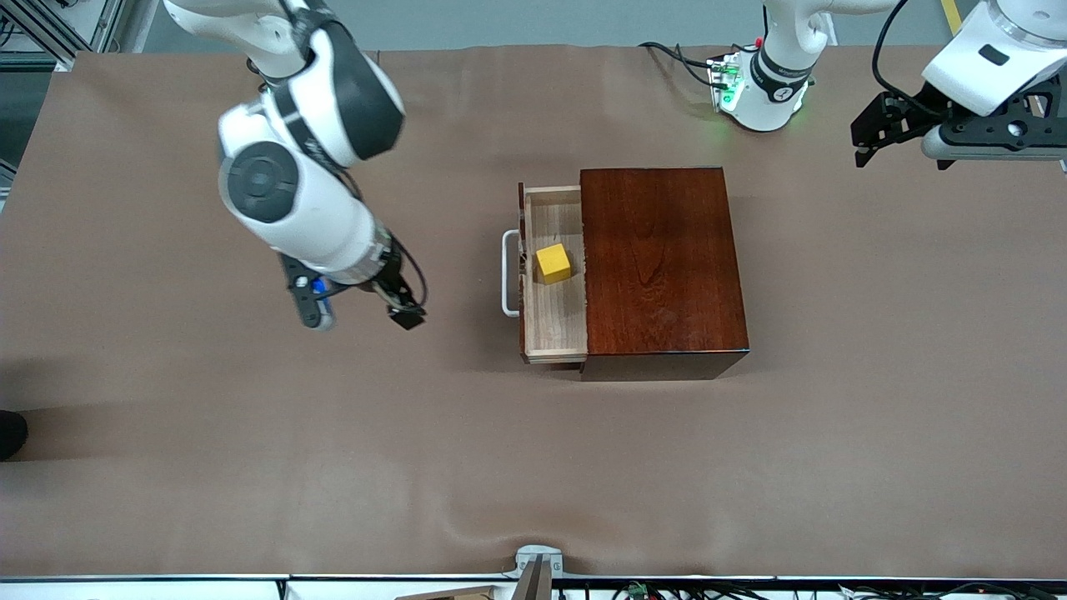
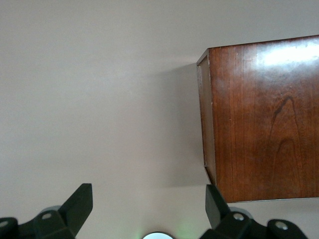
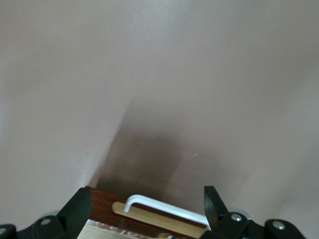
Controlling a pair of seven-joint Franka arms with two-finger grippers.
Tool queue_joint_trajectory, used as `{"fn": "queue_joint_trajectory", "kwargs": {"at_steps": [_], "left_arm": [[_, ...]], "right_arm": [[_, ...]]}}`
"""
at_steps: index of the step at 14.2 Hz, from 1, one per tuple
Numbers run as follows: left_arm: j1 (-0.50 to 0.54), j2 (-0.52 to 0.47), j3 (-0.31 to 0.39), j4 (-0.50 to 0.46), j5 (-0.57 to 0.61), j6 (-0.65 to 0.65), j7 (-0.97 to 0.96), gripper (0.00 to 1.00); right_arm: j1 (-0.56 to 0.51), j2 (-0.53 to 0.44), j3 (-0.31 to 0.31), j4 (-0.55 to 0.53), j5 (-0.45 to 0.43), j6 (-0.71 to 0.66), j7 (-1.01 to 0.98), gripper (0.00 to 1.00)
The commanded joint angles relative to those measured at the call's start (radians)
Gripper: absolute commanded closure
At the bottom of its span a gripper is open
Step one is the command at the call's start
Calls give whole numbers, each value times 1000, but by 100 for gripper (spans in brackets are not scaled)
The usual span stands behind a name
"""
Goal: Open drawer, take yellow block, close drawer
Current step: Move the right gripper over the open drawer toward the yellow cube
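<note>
I see the drawer pulled partly out of the wooden box, and the yellow block lies inside it. My right gripper hangs with fingers apart over the table, near the drawer's handle. My left gripper, also spread, waits over the table toward the left arm's end from the box.

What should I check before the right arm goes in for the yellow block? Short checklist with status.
1. drawer pulled out of the wooden box: ok, partly out, tray floor exposed.
2. yellow block reachable from above: ok, it sits uncovered in the drawer, close to the box edge.
3. right gripper open and empty: ok, fingers spread.
4. right gripper lined up over the block: not ok, it is over bare table off the handle end.
5. left gripper out of the way: ok, open, waiting up near its base.
6. Room for fingers between block and box: cannot tell.
</note>
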Motion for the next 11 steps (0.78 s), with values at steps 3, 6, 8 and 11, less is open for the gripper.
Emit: {"fn": "queue_joint_trajectory", "kwargs": {"at_steps": [3,6,8,11], "left_arm": [[3,-8,-13,3,-4,-13,2,0],[3,-10,-13,2,-4,-19,0,0],[9,-13,-13,2,-4,-19,3,0],[14,-11,-11,0,-4,-24,3,0]], "right_arm": [[76,79,-10,27,28,74,147,0],[116,99,-11,29,95,100,180,0],[141,104,-10,30,99,105,191,0],[201,144,-11,32,97,189,272,0]]}}
